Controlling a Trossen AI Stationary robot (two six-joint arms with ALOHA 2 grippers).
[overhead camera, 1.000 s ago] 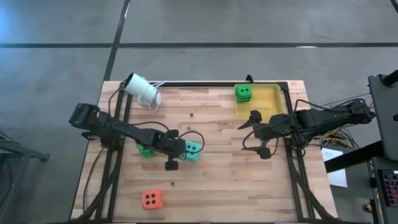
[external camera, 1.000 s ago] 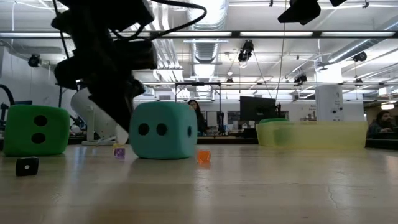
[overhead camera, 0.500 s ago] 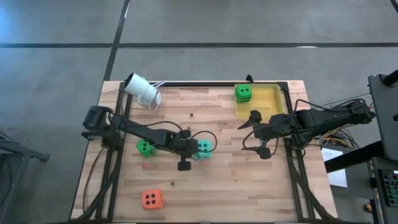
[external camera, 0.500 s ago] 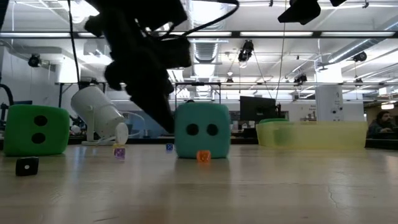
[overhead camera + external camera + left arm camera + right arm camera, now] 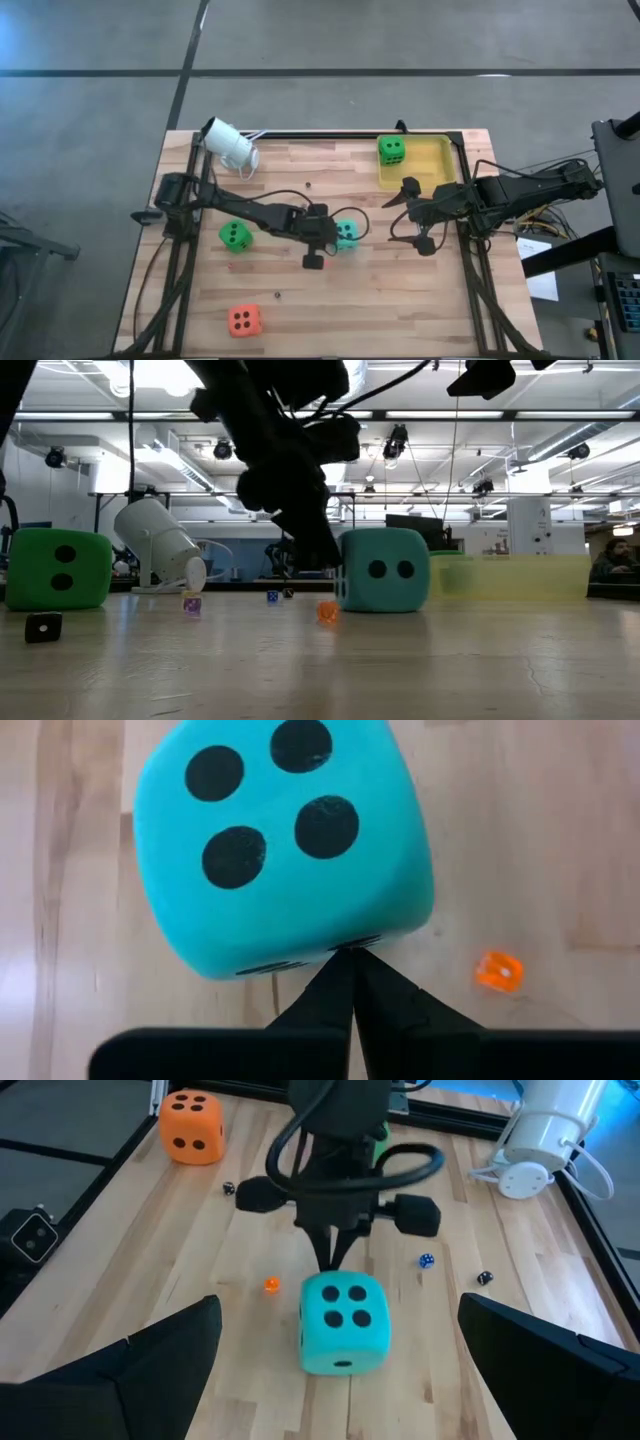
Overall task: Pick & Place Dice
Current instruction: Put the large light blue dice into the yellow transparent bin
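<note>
A teal die (image 5: 346, 234) rests on its bottom face mid-table, four pips up (image 5: 285, 850). My left gripper (image 5: 352, 956) is shut, its tips against the die's left-facing side. One green die (image 5: 235, 236) sits on the table in front of my left arm. A second green die (image 5: 391, 150) lies in the yellow tray (image 5: 443, 163) at the far right. The orange die (image 5: 244, 320) stands near the table's front edge. My right gripper (image 5: 399, 215) hovers open to the right of the teal die, above the table. My left gripper pushes the teal die with its shut fingertips (image 5: 334, 563), which meet the side face (image 5: 330, 946) turned toward the table's left. The fingers slant down from the table's left. The die stays upright with its bottom face on the table.
A white camera (image 5: 228, 145) lies at the far left corner. Tiny dice are scattered on the wood: an orange one (image 5: 499, 971) beside the teal die, a blue one (image 5: 426, 1261) and a black one (image 5: 484, 1278) farther off.
My left gripper has travelled toward the table's right edge, staying shut. The teal die has slid along the table ahead of it, away from the green die and closer to my right gripper, still upright.
</note>
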